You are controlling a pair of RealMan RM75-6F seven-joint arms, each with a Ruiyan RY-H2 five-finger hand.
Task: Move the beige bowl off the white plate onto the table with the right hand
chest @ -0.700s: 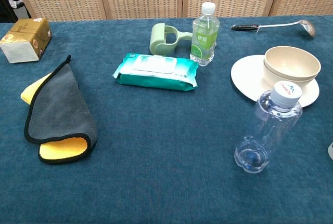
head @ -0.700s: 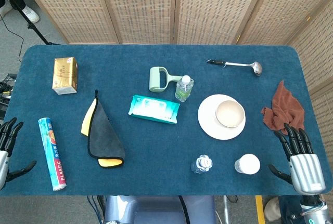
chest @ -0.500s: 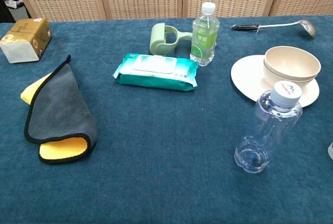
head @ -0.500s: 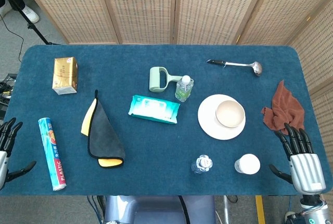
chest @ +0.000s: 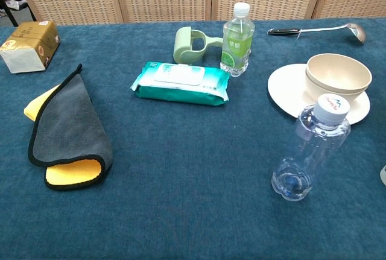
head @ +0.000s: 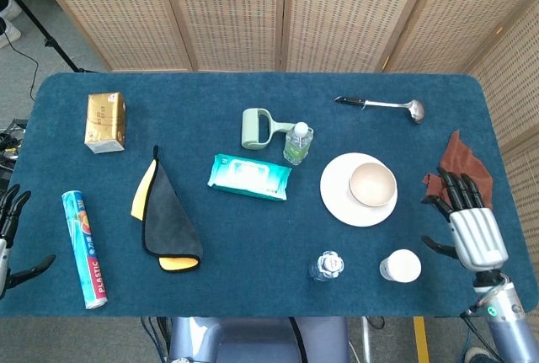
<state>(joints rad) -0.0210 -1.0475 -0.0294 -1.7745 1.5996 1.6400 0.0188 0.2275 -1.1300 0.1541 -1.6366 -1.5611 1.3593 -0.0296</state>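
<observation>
While the beige bowl (head: pixel 372 184) sits on the white plate (head: pixel 341 201), the right hand (head: pixel 468 216) hovers over the brown cloth (head: pixel 462 165), fingers spread, empty. Left hand (head: pixel 8 237) at table edge, fingers apart.

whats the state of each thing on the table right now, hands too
beige bowl: upright, empty, on the white plate
green-label bottle: upright, capped
clear bottle: upright, capped
wipes pack: lying flat, lid closed
grey and yellow cloth: folded
rust cloth: crumpled
right hand: open, holds nothing
left hand: open, holds nothing
</observation>
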